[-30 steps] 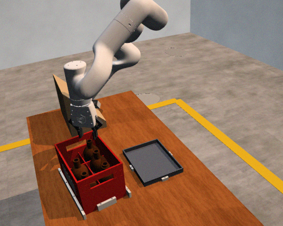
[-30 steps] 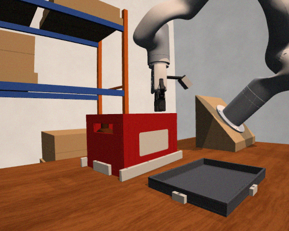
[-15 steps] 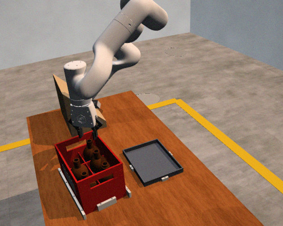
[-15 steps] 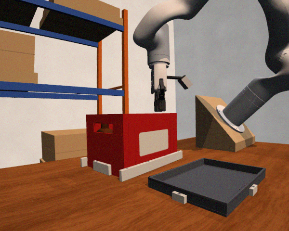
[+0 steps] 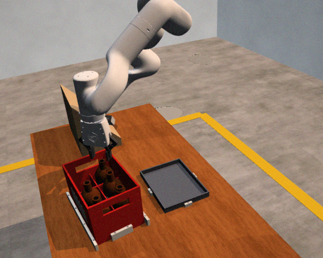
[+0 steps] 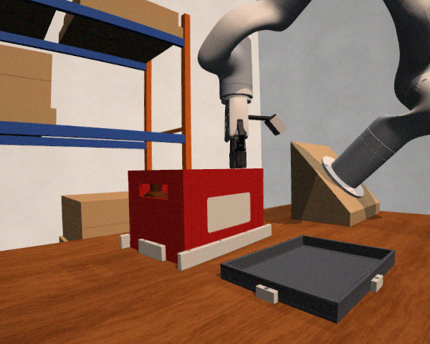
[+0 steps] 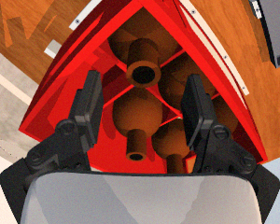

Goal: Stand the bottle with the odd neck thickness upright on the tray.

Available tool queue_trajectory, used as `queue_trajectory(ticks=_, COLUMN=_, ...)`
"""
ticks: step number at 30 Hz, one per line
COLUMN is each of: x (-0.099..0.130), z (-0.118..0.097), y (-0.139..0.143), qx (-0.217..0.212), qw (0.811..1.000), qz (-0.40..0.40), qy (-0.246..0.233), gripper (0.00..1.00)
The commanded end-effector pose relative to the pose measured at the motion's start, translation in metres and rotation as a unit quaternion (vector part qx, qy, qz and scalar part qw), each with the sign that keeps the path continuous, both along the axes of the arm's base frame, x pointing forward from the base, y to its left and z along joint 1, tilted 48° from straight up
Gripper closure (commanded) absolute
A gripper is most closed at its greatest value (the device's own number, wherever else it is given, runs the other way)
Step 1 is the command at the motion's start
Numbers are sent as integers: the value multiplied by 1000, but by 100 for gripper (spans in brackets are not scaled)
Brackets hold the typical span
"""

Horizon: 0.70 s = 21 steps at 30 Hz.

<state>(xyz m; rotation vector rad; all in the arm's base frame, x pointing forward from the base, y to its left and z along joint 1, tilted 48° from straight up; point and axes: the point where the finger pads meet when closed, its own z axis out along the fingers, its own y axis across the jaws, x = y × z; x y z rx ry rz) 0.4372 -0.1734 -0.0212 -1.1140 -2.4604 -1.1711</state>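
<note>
A red crate (image 5: 119, 216) (image 6: 193, 207) (image 7: 60, 93) stands on the wooden table and holds several brown bottles upright in its cells. My gripper (image 5: 100, 156) (image 6: 237, 164) (image 7: 143, 87) is open and empty. It points straight down, with its fingertips about level with the crate's top rim. They hang just over the mouth of the back bottle (image 5: 102, 164) (image 7: 143, 65), one finger to each side. Other bottles (image 5: 86, 185) (image 5: 119, 189) (image 7: 136, 144) stand nearer the front. The dark grey tray (image 5: 173, 183) (image 6: 307, 270) (image 7: 273, 0) lies flat to the crate's right, with nothing on it.
White cleats (image 5: 121, 231) (image 6: 222, 246) hold the crate's base, and small ones (image 6: 266, 293) hold the tray. The arm's tan wedge base (image 6: 319, 185) stands behind the crate. A shelf rack (image 6: 185, 92) and a cardboard box (image 6: 92, 214) stand beyond the table.
</note>
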Motion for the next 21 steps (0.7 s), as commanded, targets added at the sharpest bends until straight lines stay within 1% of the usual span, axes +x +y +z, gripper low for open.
queue_trajectory(ticks=1, x=1, z=-2, y=2, qx=-1, qw=1000, qz=0, qy=-1, gripper=35)
queue_trajectory(ticks=21, x=4, z=-17, y=18, qx=-1, qw=1000, qz=0, qy=-1, gripper=35)
